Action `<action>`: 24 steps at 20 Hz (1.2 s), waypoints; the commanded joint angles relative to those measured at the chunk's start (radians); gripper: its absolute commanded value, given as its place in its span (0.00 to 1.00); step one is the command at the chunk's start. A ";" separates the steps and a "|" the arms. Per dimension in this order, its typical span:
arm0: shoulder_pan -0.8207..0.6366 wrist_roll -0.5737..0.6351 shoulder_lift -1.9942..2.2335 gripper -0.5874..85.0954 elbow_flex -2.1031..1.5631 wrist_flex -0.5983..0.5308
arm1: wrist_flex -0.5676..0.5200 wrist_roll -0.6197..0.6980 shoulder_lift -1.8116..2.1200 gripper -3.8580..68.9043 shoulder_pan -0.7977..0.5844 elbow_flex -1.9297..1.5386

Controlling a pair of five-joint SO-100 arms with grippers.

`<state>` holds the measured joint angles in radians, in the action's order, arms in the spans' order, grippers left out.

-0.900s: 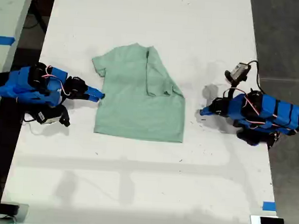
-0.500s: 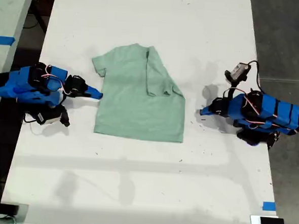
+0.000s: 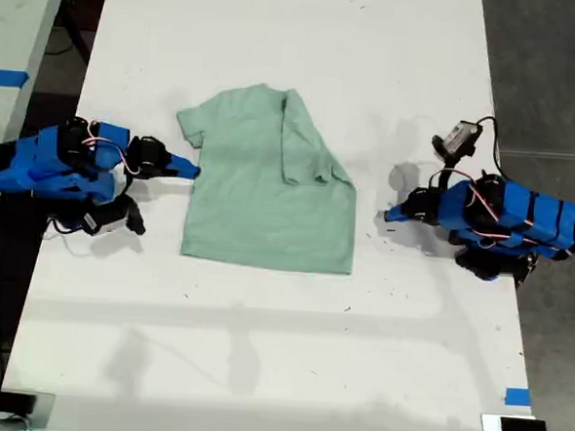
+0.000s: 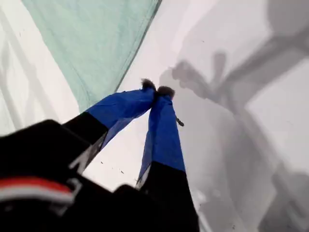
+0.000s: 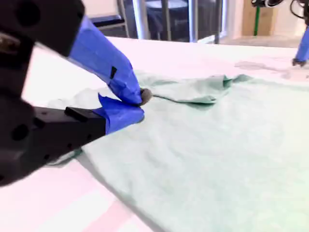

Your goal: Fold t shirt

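Observation:
The pale mint-green t shirt (image 3: 269,200) lies flat on the white table (image 3: 260,351), with one sleeve side folded over onto its body. My second gripper (image 3: 195,171) is shut at the shirt's edge on the exterior view's left. In the second wrist view its tips (image 5: 141,104) hover low over the t shirt (image 5: 217,145), and no cloth is lifted. My first gripper (image 3: 389,216) is on the exterior view's right, a short gap from the shirt. Its jaws (image 4: 157,90) are shut over bare table, with the t shirt's edge (image 4: 91,43) off to one side.
A small camera on a cable (image 3: 458,138) sticks up beside the first arm. Blue tape (image 3: 518,396) marks the table's edge at the exterior view's lower right. Another table with blue tape (image 3: 3,77) stands at the exterior view's left. Dark floor (image 3: 550,75) borders the exterior view's right.
My second gripper has shifted a little toward the far side of the table along the shirt's edge, and its wrist has turned. The shirt and the first arm have not moved.

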<state>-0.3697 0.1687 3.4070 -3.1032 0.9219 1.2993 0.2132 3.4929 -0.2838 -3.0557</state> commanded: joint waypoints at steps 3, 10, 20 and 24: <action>-0.431 0.433 -0.959 0.18 0.750 0.153 | -0.026 0.014 0.014 0.07 -0.012 -0.046; -0.808 0.681 -1.499 0.22 1.042 0.173 | -0.026 0.014 0.014 0.07 0.000 -0.044; -0.810 0.667 -1.799 0.07 1.104 0.051 | -0.026 0.015 0.014 0.07 -0.002 -0.044; -0.723 0.621 -1.764 0.01 1.244 0.153 | -0.026 0.015 0.014 0.07 -0.002 -0.044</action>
<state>-1.1582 0.8299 1.5984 -1.9420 1.0232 1.2993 0.2132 3.4929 -0.2869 -3.0557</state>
